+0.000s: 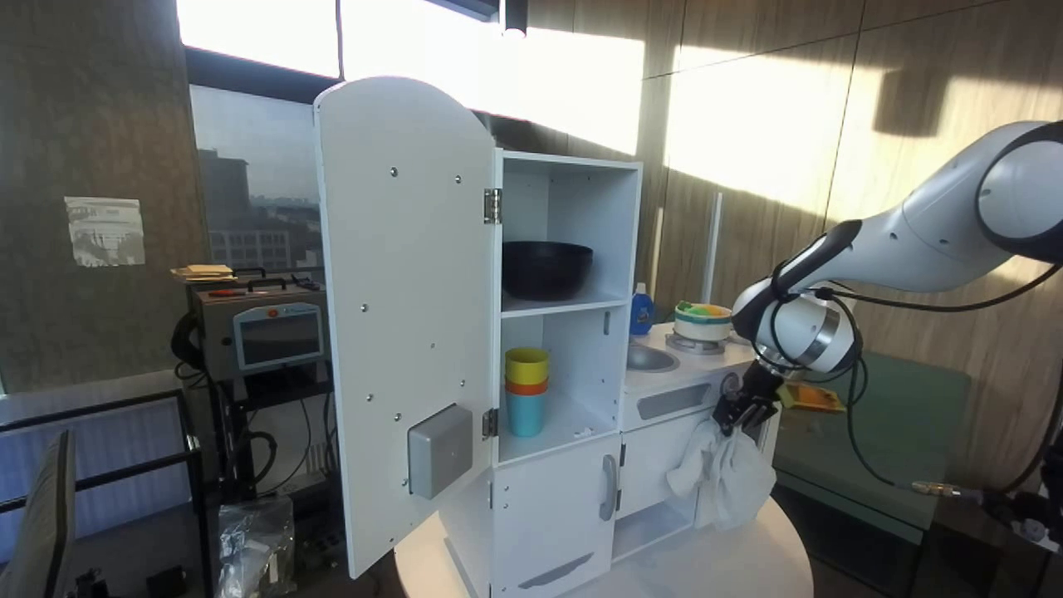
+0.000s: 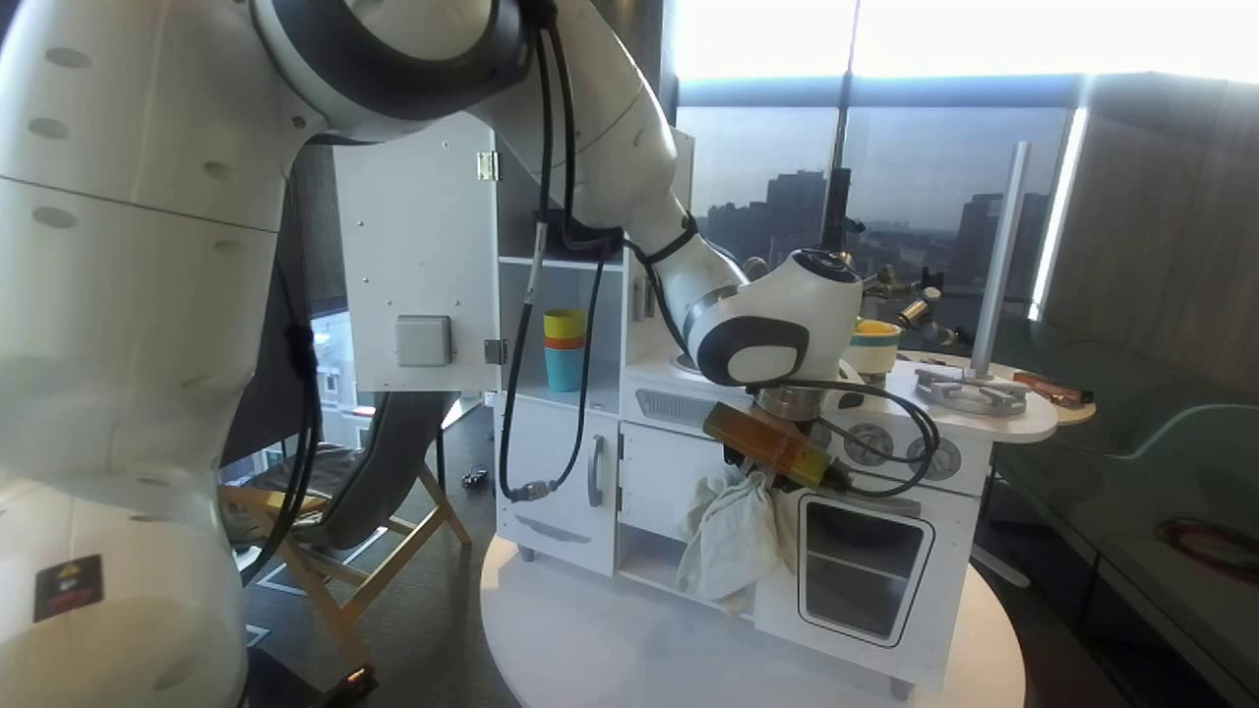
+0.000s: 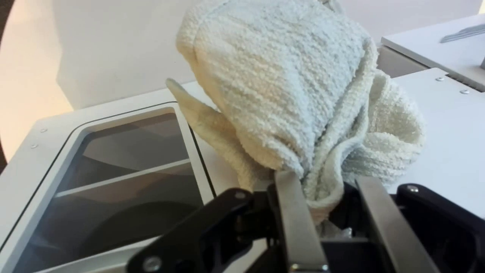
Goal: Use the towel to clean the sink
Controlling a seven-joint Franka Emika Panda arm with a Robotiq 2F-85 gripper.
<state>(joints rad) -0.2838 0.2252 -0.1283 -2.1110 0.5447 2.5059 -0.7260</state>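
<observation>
The fingers [image 3: 301, 227] pinch a bunched part of the white towel [image 3: 273, 83], which hangs before the toy kitchen [image 2: 667, 470], beside its oven window [image 2: 866, 568]. The sink [image 1: 649, 359] lies higher, apart from the towel, with a blue bottle [image 1: 641, 312] and a pot [image 1: 702, 325] near it. An open cupboard [image 1: 595, 212] on the desk [image 2: 600, 629] holds stacked cups [image 1: 526, 407] below a black bowl [image 1: 546, 271].

Daylight glared white through the windows [image 2: 944, 39] in both exterior views, sun patched the wooden wall [image 1: 747, 133], and in the wrist view a shadow's edge crossed the table [image 3: 113, 53].
</observation>
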